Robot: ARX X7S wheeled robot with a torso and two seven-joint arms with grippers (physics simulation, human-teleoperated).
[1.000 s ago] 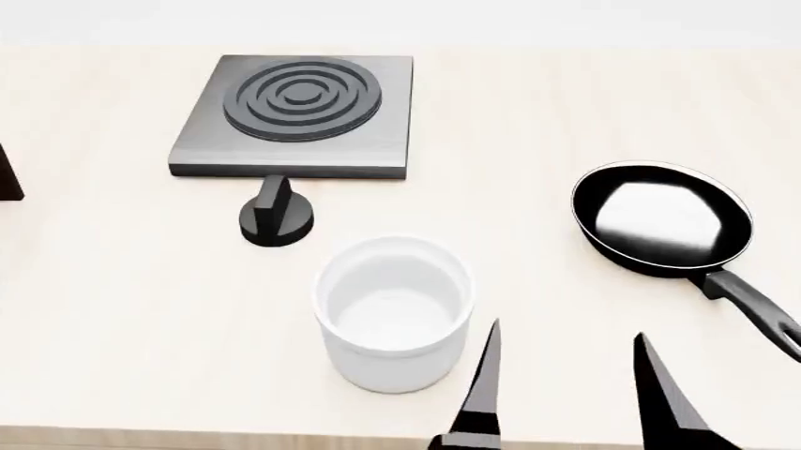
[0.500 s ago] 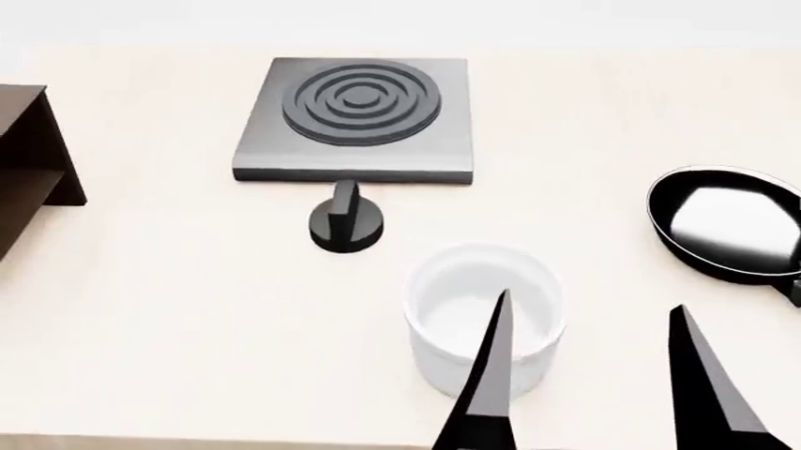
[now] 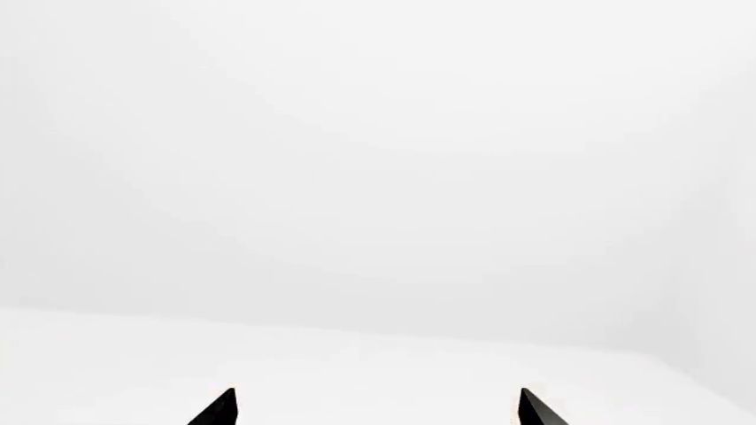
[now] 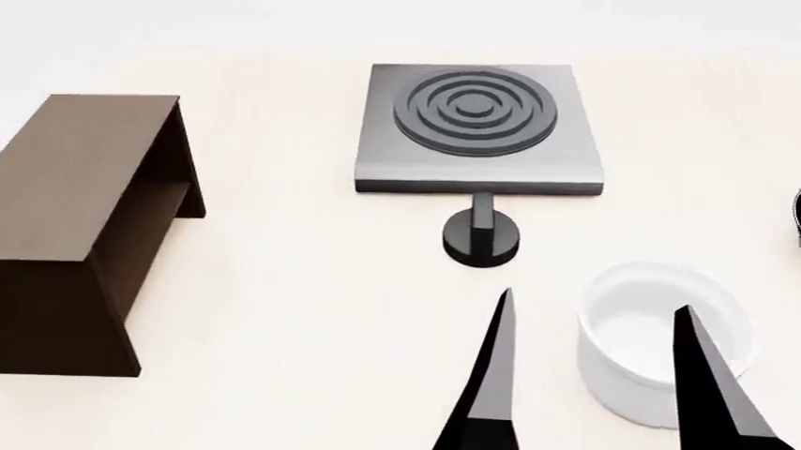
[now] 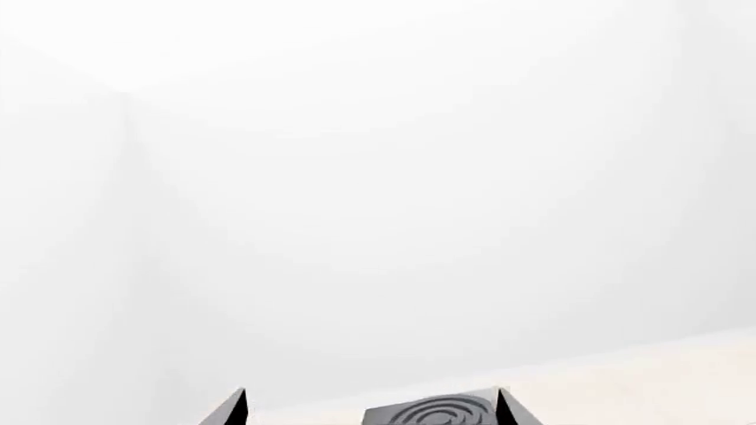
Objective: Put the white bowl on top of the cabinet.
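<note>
The white bowl (image 4: pixel 651 337) stands upright on the light table at the near right. The grey-brown cabinet (image 4: pixel 75 178) stands at the left with its flat top bare. My right gripper (image 4: pixel 594 300) is open and empty at the near edge. One finger (image 4: pixel 494 375) shows left of the bowl and the other (image 4: pixel 707 394) crosses in front of it. In the right wrist view the right gripper (image 5: pixel 372 396) is open. My left gripper (image 3: pixel 375 396) is open, faces a blank white wall, and is out of the head view.
The square dark-grey stove plate (image 4: pixel 476 127) sits at the back centre, with its black knob (image 4: pixel 482 234) in front of it. The plate also shows in the right wrist view (image 5: pixel 431 412). A sliver of the black frying pan (image 4: pixel 796 211) shows at the right edge.
The head view has swung left: the cabinet has come mostly into view, the frying pan has slid almost out on the right, and the bowl now shows further right. The right gripper stays open.
</note>
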